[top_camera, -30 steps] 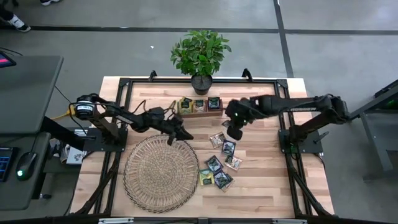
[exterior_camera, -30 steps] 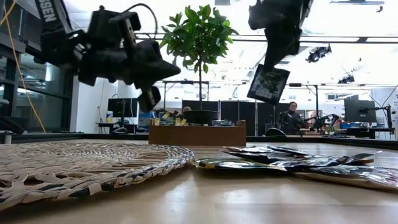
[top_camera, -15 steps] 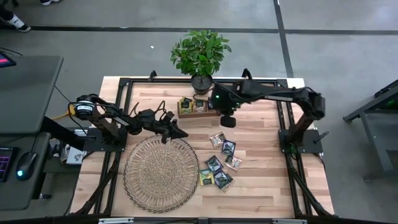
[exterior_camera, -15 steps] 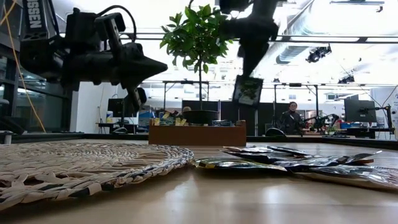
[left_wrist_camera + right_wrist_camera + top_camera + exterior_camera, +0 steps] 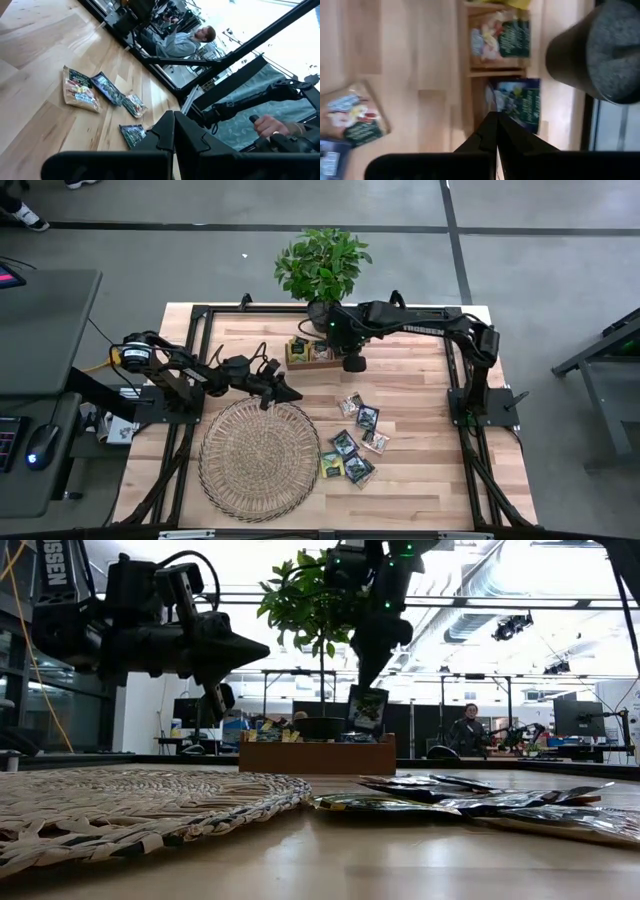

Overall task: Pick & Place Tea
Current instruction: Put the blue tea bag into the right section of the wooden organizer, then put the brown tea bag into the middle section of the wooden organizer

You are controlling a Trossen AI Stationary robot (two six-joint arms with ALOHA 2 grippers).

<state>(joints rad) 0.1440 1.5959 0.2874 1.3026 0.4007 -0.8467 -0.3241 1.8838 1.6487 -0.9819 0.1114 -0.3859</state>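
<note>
- The right gripper [image 5: 351, 360] is seen over the far end of the table [image 5: 420, 490], above the wooden tray [image 5: 322, 358]; its fingers [image 5: 492, 135] are pressed together on a dark sachet [image 5: 367, 708], which hangs upright below them just over the tray's right-hand part in the low view.
- In the right wrist view, the held sachet is seen edge-on past the fingertips, over a tray compartment; a pale-and-green sachet [image 5: 501, 42] lies in the next compartment; the dark plant pot [image 5: 600, 50] stands just beside the tray.
- The left gripper [image 5: 287, 393] hovers over the far edge of the wicker mat [image 5: 258, 458]; its fingers are shut, and nothing is held.
- The loose sachets [image 5: 352, 442] lie on the bare wood just right of the mat, in a small cluster, some overlapping; yellow-green, dark and pale ones are seen.
- More sachets are stood in the tray's compartments; the plant [image 5: 320, 265] rises behind the tray.
- In the left wrist view, a person [image 5: 182, 42] is seen beyond the table.
</note>
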